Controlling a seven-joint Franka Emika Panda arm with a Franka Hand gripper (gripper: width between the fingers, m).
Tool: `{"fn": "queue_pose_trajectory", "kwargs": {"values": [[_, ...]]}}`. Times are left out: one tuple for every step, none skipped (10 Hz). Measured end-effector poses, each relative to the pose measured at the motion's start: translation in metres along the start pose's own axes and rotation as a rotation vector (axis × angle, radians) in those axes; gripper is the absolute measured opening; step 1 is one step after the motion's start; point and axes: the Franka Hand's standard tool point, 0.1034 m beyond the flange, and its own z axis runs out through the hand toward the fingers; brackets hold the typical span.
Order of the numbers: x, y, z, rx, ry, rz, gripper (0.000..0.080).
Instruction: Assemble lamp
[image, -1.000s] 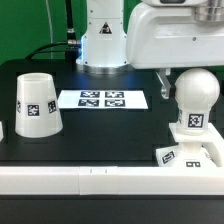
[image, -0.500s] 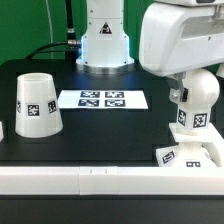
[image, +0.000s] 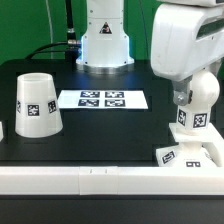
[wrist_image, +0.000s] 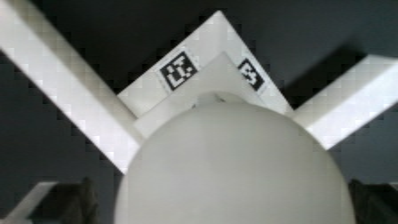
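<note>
The white round-headed bulb (image: 207, 95) stands upright on the flat square base (image: 190, 155) at the exterior view's right, near the front edge. My gripper (image: 193, 98) hangs over the bulb's head, with one dark finger (image: 178, 97) beside it. In the wrist view the bulb (wrist_image: 222, 160) fills the space between my fingers (wrist_image: 54, 205), with a dark gap on each side, and the tagged base (wrist_image: 210, 62) lies beyond it. The gripper (wrist_image: 210, 205) is open. The tapered shade (image: 37, 103) stands alone at the exterior view's left.
The marker board (image: 102, 99) lies flat at the middle back. The robot's white pedestal (image: 104, 40) stands behind it. A white rail (image: 90, 178) runs along the table's front edge. A small white piece (image: 2, 128) sits at the far left edge.
The arm has turned its gripper and now covers the top of the bulb. The bulb has turned in place; the base and shade have not moved.
</note>
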Motion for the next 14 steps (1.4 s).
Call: {"fn": "queue_pose_trajectory", "kwargs": {"values": [[-0.0001, 0.0001, 0.0, 0.0, 0.0, -0.034, 0.0698], [-0.0006, 0.0005, 0.0, 0.0, 0.0, -0.119, 0.0698], [-0.0008, 0.0007, 0.0001, 0.0, -0.001, -0.176, 0.0698], [-0.0008, 0.0002, 0.0007, 0.0, -0.002, -0.202, 0.0698], [-0.0013, -0.0004, 0.0017, -0.002, -0.007, -0.275, 0.0698], [-0.0012, -0.0009, 0.0022, -0.005, -0.013, -0.289, 0.0698], [-0.0021, -0.0001, 0.0022, -0.005, -0.013, -0.293, 0.0574], [-0.0024, 0.0003, 0.0022, -0.005, -0.013, -0.289, 0.0574], [-0.0024, 0.0002, 0.0022, -0.005, -0.012, -0.274, 0.0577], [-0.0025, 0.0003, 0.0022, -0.005, -0.012, -0.256, 0.0577], [-0.0025, 0.0003, 0.0022, -0.005, -0.012, -0.24, 0.0577], [-0.0021, -0.0003, 0.0023, -0.001, -0.008, -0.126, 0.0577], [-0.0023, -0.0003, 0.0024, -0.001, -0.008, -0.005, 0.0577], [-0.002, -0.001, 0.0023, 0.006, -0.004, 0.121, 0.0577]]}}
